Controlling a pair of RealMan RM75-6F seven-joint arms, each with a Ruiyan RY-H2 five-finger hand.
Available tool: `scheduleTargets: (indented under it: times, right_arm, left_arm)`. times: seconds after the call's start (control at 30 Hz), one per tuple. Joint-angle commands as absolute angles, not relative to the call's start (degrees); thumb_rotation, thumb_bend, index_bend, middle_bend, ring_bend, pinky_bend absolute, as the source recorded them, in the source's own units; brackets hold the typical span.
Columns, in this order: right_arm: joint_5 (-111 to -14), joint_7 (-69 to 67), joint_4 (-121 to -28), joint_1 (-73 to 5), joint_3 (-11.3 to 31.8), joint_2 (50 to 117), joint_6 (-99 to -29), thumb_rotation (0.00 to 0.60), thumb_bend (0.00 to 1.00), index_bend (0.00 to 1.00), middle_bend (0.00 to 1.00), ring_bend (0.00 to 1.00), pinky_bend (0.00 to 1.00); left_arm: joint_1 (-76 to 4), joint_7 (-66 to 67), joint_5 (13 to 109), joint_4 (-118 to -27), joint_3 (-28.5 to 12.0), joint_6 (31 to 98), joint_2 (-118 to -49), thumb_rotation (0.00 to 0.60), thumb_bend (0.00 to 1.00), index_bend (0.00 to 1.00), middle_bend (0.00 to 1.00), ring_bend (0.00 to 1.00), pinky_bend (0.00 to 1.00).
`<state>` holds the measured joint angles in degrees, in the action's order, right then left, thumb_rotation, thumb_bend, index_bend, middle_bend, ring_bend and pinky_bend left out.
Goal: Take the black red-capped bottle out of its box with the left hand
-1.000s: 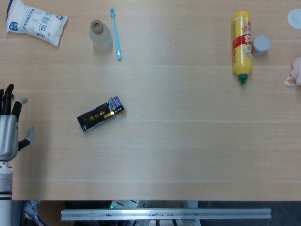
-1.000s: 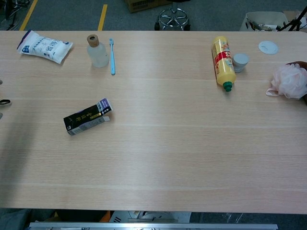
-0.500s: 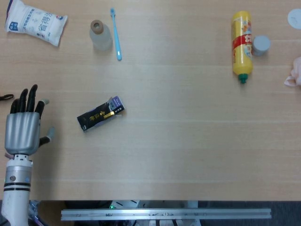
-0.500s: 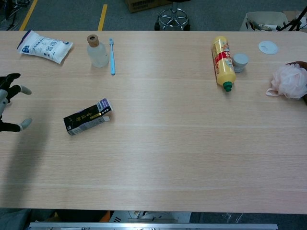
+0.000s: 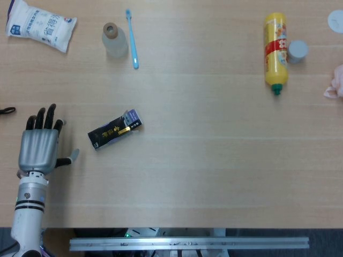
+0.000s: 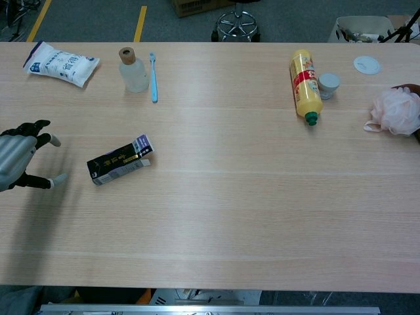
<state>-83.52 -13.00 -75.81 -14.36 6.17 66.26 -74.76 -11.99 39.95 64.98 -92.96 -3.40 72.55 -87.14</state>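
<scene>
While the head view shows the left hand (image 5: 39, 150) whole, fingers spread and empty near the table's (image 5: 214, 176) left edge, the chest view crops it. Right of it, apart, lies the black box (image 5: 114, 129), one end flap open, contents unseen.

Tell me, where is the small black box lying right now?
The small black box lies flat on the left part of the wooden table, just right of the open left hand, below the blue toothbrush.
</scene>
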Motion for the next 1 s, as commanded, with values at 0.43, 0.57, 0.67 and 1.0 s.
scheduleTargets:
  times: [0.43,0.57,0.67,1.0]
  right_arm:
    - [-83.4,-13.9,-74.8,-14.2,5.8,66.8,-74.6,0.600,0.09,0.40,0.25,0.17,0.35]
    - [-83.2,-14.3,-74.5,-14.1,5.7,66.9,-74.4,0.600,0.09,0.40,0.25,0.17,0.35]
    - [-83.0,-14.7,-74.1,-13.9,5.6,67.0,-74.2,0.600,0.09,0.40,0.25,0.17,0.35]
    - [-83.0,-16.1,-72.9,-13.3,5.3,67.3,-74.5,0.600,0.09,0.40,0.25,0.17,0.35]
  left_arm:
    - [-13.7,43.0,64.4,-91.8,-1.5,72.7,-90.5,0.312,0.18,0.22,0.00,0.00,0.13]
    - [-14.5,43.5,64.0,-91.2,-1.5,72.0,-91.8,0.307,0.17,0.22,0.00,0.00,0.13]
    - [-15.1,43.7,63.6,-90.6,-1.7,71.5,-92.6,0.308,0.17,0.22,0.00,0.00,0.13]
    - [-16.6,43.9,61.8,-88.8,-2.3,70.7,-94.2,0.311,0.17,0.22,0.00,0.00,0.13]
